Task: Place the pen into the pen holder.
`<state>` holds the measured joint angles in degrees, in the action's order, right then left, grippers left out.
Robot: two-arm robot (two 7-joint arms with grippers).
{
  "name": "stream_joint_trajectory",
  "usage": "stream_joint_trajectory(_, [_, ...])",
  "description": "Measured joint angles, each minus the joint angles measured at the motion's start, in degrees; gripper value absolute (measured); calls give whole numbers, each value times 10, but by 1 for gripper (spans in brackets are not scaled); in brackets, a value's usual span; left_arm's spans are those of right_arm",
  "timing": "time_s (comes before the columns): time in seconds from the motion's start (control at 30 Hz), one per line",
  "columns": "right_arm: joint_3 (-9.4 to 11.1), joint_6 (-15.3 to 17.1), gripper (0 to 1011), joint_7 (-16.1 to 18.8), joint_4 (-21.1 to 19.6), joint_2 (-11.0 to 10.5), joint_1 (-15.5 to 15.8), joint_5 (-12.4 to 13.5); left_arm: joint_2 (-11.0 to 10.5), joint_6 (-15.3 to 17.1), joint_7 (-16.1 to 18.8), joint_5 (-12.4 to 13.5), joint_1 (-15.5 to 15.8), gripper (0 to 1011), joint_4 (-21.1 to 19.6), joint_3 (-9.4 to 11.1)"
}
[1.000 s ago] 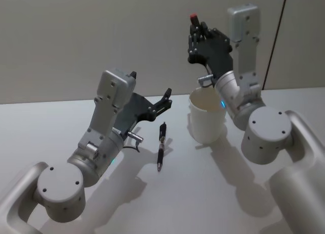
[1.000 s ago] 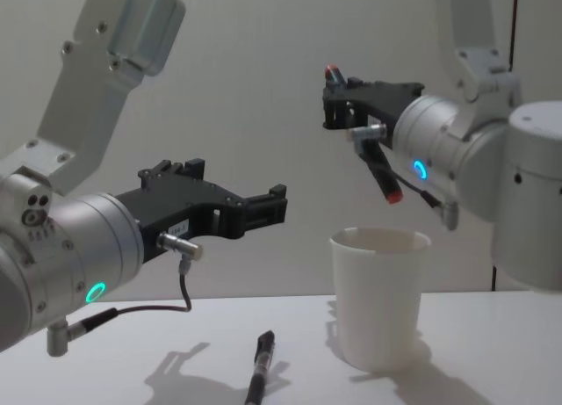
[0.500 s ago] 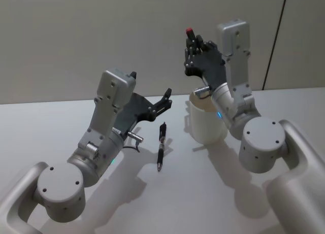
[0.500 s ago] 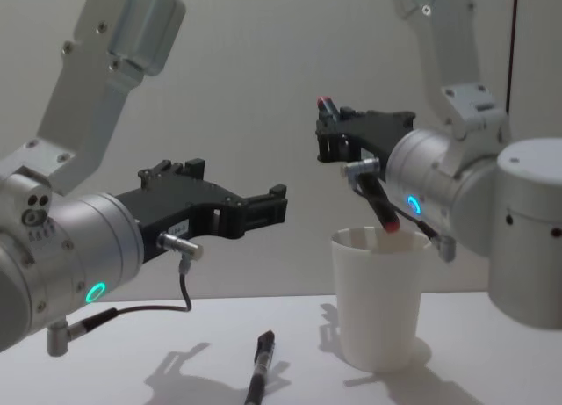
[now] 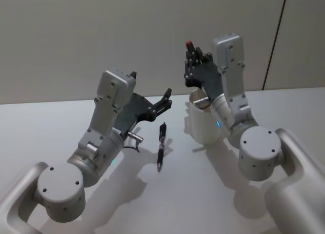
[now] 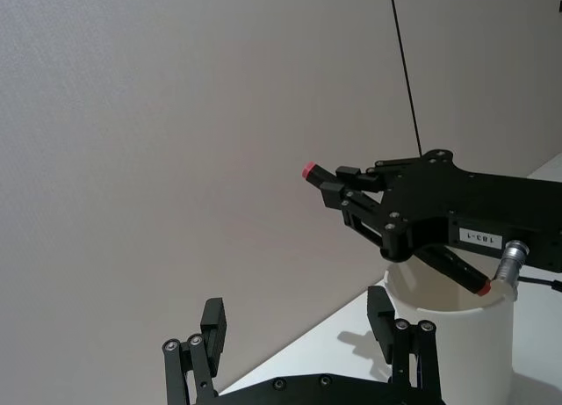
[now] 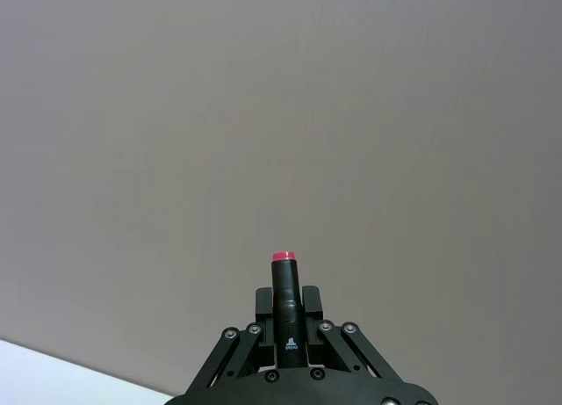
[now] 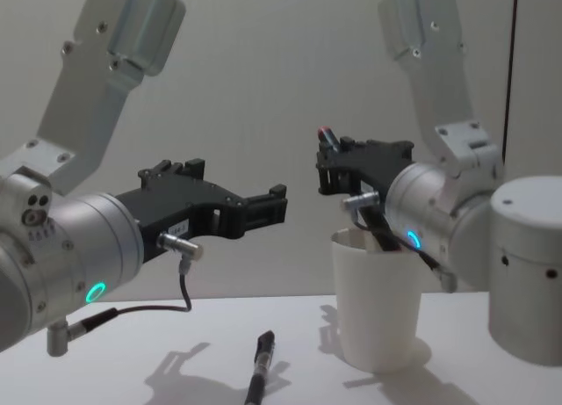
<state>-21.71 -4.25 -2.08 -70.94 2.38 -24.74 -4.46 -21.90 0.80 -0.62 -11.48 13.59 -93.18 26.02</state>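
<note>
My right gripper (image 8: 338,169) is shut on a black pen (image 6: 452,264) with red ends, held tilted over the pen holder (image 8: 378,308), a white paper cup. The pen's lower end sits just inside the cup's rim, and its red top (image 5: 189,43) sticks up above the fingers. In the right wrist view the pen (image 7: 284,304) stands clamped between the fingers. My left gripper (image 8: 272,207) hovers open, left of the cup and above the table, holding nothing. A second black pen (image 5: 161,146) lies flat on the table left of the cup (image 5: 200,128).
The white table (image 5: 213,193) runs out in front of a plain grey wall. A thin dark seam runs down the wall to the right of the cup. Open tabletop lies in front of the cup and the lying pen.
My right gripper has come down and slightly left with the pen, whose lower end has gone from above the cup to inside its rim. The left arm and the lying pen have not moved.
</note>
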Motion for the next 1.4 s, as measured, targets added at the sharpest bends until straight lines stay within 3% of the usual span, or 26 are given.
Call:
stream_joint_trajectory(0.4, [-5,-8,180,-3,11,1,9,-8,0,0,0,0,0,1001,0,0])
stream_joint_trajectory(1.4, [-4,-8,180,-22,-40,-27,71,-9,0,0,0,0,0,1001,0,0])
